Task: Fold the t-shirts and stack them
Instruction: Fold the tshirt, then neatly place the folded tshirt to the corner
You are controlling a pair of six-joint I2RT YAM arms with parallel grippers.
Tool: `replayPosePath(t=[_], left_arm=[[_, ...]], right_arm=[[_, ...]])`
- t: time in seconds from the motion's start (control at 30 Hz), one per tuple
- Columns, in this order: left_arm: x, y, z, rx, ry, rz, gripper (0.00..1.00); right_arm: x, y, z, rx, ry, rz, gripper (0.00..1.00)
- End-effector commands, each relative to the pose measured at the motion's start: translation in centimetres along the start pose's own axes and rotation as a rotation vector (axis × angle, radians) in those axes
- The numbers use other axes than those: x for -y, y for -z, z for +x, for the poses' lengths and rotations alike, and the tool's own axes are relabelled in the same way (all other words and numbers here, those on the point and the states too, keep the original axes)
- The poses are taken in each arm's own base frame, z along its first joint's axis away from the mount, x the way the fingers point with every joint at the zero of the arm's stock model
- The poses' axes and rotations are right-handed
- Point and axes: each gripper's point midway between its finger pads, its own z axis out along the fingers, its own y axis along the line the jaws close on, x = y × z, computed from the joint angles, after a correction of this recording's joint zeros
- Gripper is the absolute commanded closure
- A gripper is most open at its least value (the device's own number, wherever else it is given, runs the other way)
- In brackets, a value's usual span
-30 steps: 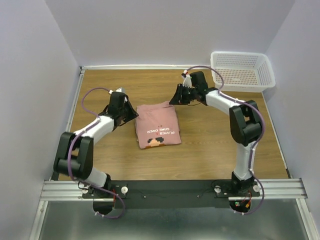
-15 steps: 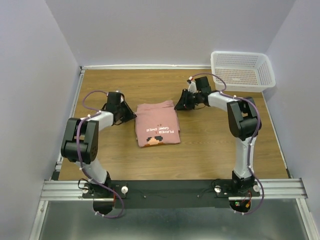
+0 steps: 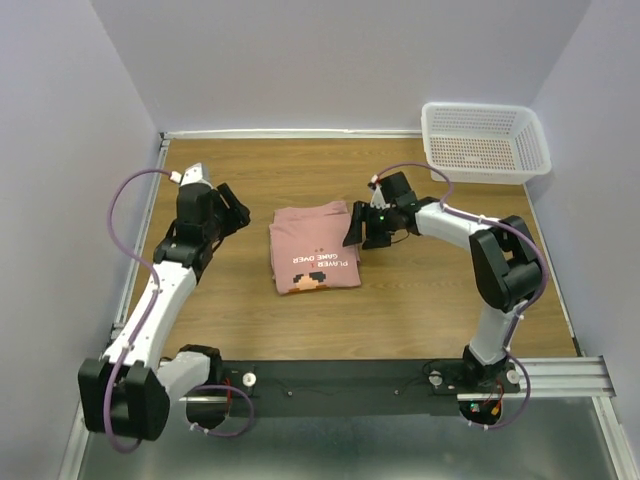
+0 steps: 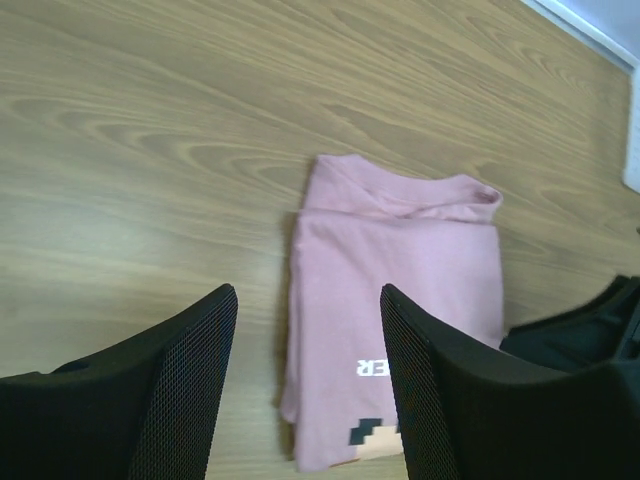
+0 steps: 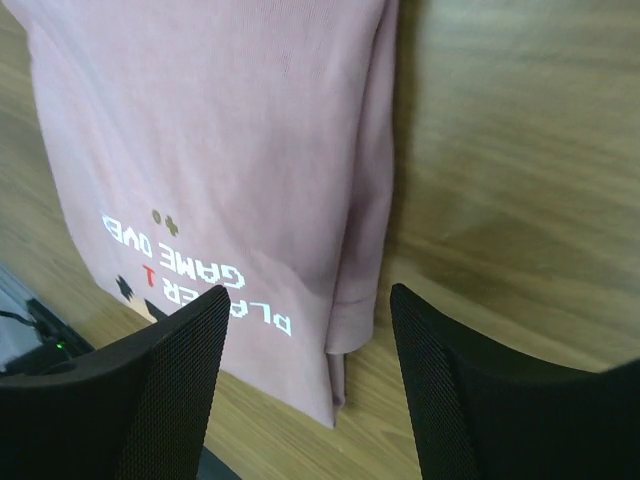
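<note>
The folded pink t-shirt (image 3: 314,250) lies flat in the middle of the table (image 3: 420,290), print up. My left gripper (image 3: 233,206) hangs at its 10 o'clock, apart from it, jaws spread with nothing between them. My right gripper (image 3: 357,228) is just beside the shirt's 2 o'clock edge, jaws likewise spread and empty. The white basket (image 3: 486,140) sits at 2 o'clock.

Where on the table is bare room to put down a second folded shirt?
The table is bare between the t-shirt and the near rail, and along the far edge left of the basket. Crowded: the shirt's sides, beside the left gripper and right gripper.
</note>
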Motion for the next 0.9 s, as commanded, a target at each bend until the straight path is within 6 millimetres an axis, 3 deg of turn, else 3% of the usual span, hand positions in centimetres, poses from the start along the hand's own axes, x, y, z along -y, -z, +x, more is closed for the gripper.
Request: replayPosePath(t=[0.0,0.2,0.33,0.43,0.47,0.57,0.6,0.63,0.8,0.87], left_arm=[[-4.2,3.4,-1.1,0.104,-0.064,-0.193,0.32],[-5.6,6.5,-3.6,0.272,-0.092,-0.256,0.32],[-6.3,6.7,-3.5,0.299,-0.096,-0.285,0.32],[-5.9,6.6,-2.9,0.303,-0.096,-0.266,0.32],[-5.7,6.6,-2.8,0.306,-0.103,-0.259,0.32],[-5.2,7.0,-3.1,0.324,-0.111,-0.248,0.32],[-5.1,7.1,-3.1,0.332,-0.11,-0.244,0.32],[-4.9,7.3,-3.1,0.34,-0.11,-0.237,0.33],[-4.2,8.4,-3.5,0.382,-0.107,-0.213,0.32],[-3.8,8.9,-3.6,0.402,-0.102,-0.195,0.32]], right_arm=[[1.4,-1.0,1.8,-0.031,-0.015,0.131,0.27],[-0.4,-2.6,2.5,-0.048,0.028,0.145,0.27],[-0.3,-3.7,3.2,-0.071,0.025,0.179,0.32],[0.3,-4.2,3.6,-0.081,0.032,0.223,0.44],[0.6,-4.1,3.6,-0.084,0.031,0.24,0.56],[2.5,-3.1,3.0,-0.039,0.047,0.347,0.8],[3.2,-2.4,2.5,-0.025,0.074,0.381,0.96],[4.7,-1.6,1.7,0.009,0.094,0.458,0.99],[11.9,4.3,0.1,0.034,0.163,0.731,0.99],[15.2,7.7,-0.9,0.06,0.164,0.846,1.0]])
